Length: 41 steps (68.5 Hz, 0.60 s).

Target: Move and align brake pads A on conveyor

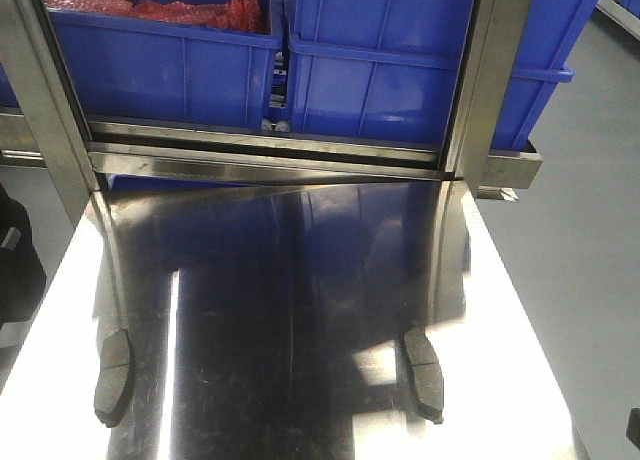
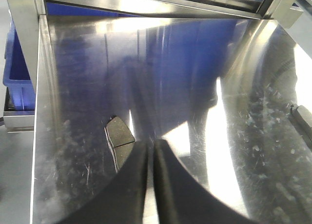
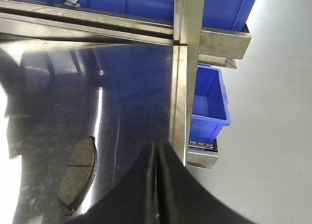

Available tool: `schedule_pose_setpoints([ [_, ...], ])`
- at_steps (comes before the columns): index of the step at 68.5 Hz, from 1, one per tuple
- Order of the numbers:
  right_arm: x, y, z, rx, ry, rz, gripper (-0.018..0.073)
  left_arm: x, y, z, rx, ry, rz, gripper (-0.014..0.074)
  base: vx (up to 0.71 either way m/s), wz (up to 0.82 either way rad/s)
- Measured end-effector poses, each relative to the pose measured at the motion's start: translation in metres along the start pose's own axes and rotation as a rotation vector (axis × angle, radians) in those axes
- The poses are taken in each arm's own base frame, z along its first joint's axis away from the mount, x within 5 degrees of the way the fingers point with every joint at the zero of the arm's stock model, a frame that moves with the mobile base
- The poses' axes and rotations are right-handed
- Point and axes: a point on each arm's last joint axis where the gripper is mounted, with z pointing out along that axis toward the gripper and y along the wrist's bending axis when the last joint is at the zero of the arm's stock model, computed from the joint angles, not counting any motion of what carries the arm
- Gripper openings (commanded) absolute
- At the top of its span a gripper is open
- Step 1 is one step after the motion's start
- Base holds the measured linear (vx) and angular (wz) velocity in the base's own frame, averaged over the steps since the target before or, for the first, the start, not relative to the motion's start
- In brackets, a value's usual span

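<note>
Status: task not started, by my read.

- Both pads in view sit on the steel table (image 1: 300, 280), not on the conveyor. No view shows the conveyor at all.
- Left pad (image 1: 112, 376): at the table's near-left edge, lying flat, long axis roughly along that edge.
- Right pad (image 1: 422, 372): toward the table's near-right side, flat, in much the same orientation. The two are well apart, with bare table between them.
- I see only two pads, and can't tell where any others are.
- Left pincer (image 2: 151, 145): fingers pressed together, nothing between them, above the table, with a pad just left of the tips and not touching.
- Right pincer (image 3: 157, 147): also closed and empty, near the table's right edge, with a pad off to its left and apart from it.
- Blue bins (image 1: 380, 70) sit on the rack at the table's far side; not involved.

Left to do: everything. Open, grasp each pad, carry it off the table to the belt, line them up.
</note>
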Motion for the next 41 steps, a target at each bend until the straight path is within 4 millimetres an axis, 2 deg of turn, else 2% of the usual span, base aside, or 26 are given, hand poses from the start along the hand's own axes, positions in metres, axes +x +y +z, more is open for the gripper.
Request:
schedule_pose_setpoints([
  [5, 0.0, 0.0, 0.0, 0.0, 0.0, 0.0, -0.001, 0.0, 0.0, 0.0, 0.0, 0.0, 0.0, 0.0299, 0.0, 0.0],
  [8, 0.0, 0.0, 0.0, 0.0, 0.0, 0.0, -0.001, 0.0, 0.0, 0.0, 0.0, 0.0, 0.0, 0.0433, 0.0, 0.0],
  [17, 0.0, 0.0, 0.0, 0.0, 0.0, 0.0, -0.001, 0.0, 0.0, 0.0, 0.0, 0.0, 0.0, 0.0733, 0.0, 0.0],
  [27, 0.0, 0.0, 0.0, 0.0, 0.0, 0.0, -0.001, 0.0, 0.0, 0.0, 0.0, 0.0, 0.0, 0.0724, 0.0, 0.0],
  [41, 0.0001, 0.0, 0.0, 0.0, 0.001, 0.0, -0.001, 0.0, 0.0, 0.0, 0.0, 0.0, 0.0, 0.0666, 0.0, 0.0],
])
